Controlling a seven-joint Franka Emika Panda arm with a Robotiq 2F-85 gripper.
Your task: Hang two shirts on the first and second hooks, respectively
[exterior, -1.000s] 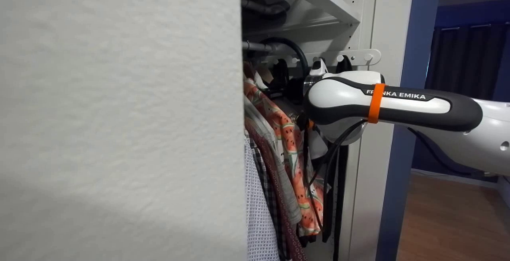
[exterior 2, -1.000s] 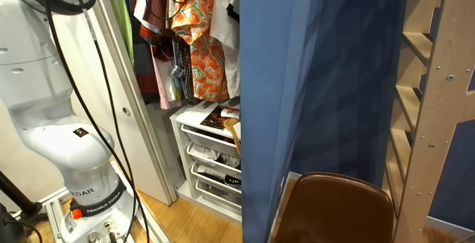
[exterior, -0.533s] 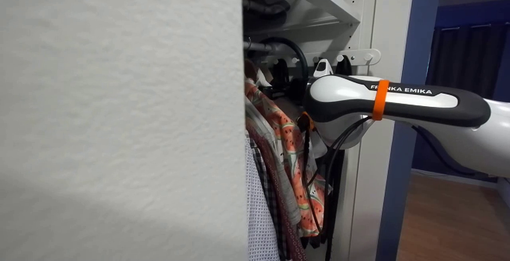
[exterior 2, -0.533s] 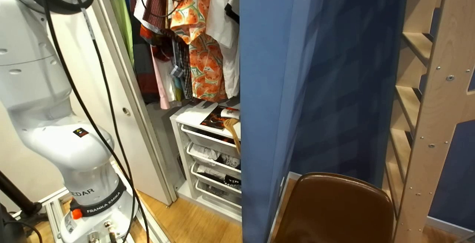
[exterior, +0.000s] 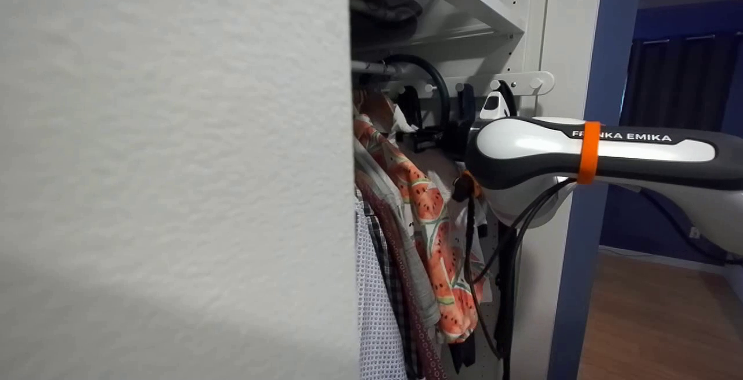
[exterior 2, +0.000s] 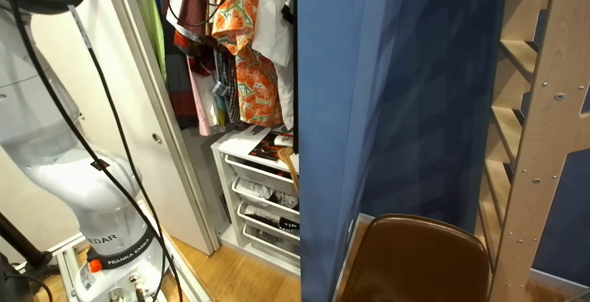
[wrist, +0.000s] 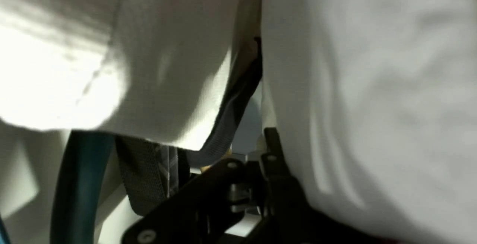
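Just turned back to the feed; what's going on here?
The robot's gripper is inside the closet, right up by the white shirt; whether it grips anything, I can't tell. The orange shirt hangs beside the white one. In an exterior view the hooks appear above the gripper, but I can't see either shirt hung on one.

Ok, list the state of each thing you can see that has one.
orange print shirt: hanging
white shirt: hanging beside it; support hidden
gripper: by the white shirt; nearly shut
white wall hooks: mounted in a row
closet door: open
printed sheet: flat on the drawer unit
wooden utensil: tilted over the drawer unit's edge
brown chair: upright
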